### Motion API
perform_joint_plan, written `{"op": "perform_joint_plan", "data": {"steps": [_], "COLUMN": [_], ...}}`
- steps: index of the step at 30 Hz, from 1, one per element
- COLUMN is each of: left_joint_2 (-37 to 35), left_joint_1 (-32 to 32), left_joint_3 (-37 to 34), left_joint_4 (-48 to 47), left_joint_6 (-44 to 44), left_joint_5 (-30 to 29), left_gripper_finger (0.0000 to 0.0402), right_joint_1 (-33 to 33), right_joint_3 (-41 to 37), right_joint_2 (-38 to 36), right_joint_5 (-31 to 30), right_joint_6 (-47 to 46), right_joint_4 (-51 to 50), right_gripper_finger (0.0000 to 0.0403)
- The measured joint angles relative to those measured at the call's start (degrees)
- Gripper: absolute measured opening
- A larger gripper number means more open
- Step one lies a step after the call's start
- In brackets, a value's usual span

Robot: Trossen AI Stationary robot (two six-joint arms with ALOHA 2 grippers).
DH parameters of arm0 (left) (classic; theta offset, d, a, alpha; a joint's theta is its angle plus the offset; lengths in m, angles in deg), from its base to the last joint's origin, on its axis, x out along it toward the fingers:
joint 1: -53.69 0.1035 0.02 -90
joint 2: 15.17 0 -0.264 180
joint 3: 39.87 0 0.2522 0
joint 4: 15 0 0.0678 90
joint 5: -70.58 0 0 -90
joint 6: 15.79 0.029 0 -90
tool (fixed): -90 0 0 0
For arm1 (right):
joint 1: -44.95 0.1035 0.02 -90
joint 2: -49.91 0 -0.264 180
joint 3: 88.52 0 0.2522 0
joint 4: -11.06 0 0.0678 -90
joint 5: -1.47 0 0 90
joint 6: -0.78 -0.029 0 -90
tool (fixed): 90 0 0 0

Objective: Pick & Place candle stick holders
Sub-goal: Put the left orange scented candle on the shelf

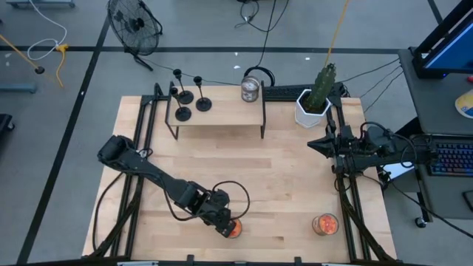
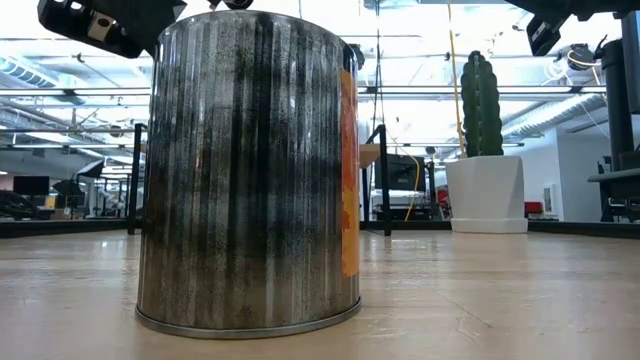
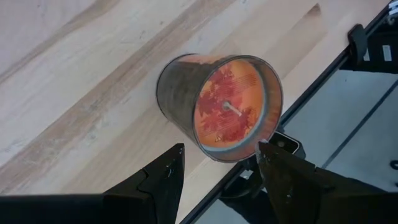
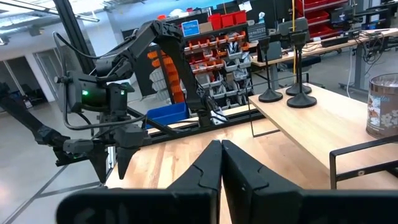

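Observation:
Three black candle stick holders (image 1: pixel 182 96) stand by their disc bases on a raised wooden shelf (image 1: pixel 222 118) at the table's far left. They also show in the right wrist view (image 4: pixel 301 99). My left gripper (image 1: pixel 226 222) is open near the table's front edge, just above an orange-filled metal tin (image 3: pixel 217 106). Its fingers (image 3: pixel 165 177) hang above the tin's top without touching it. The tin fills the low view (image 2: pixel 250 170). My right gripper (image 4: pixel 221 155) is shut and empty at the table's right side (image 1: pixel 329 144).
A silvery clear glass jar (image 1: pixel 250 90) stands on the shelf's right end. A cactus in a white pot (image 1: pixel 314 102) stands at the far right. A second orange-filled tin (image 1: pixel 325 224) stands at the front right. Bare wood lies in the table's middle (image 1: pixel 266 170).

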State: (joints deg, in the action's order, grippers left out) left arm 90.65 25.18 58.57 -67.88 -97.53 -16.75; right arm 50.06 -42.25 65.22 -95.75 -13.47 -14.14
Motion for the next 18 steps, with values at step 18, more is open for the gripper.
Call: {"op": "perform_joint_plan", "data": {"steps": [18], "left_joint_2": [0.0], "left_joint_1": [0.0], "left_joint_3": [0.0], "left_joint_4": [0.2], "left_joint_6": [1.9], "left_joint_5": [-4.8], "left_gripper_finger": [0.0207], "right_joint_1": [0.0], "right_joint_3": [0.0], "right_joint_2": [0.0], "right_joint_5": [0.0], "right_joint_6": [0.0], "right_joint_4": [0.0], "right_gripper_finger": [0.0004]}}
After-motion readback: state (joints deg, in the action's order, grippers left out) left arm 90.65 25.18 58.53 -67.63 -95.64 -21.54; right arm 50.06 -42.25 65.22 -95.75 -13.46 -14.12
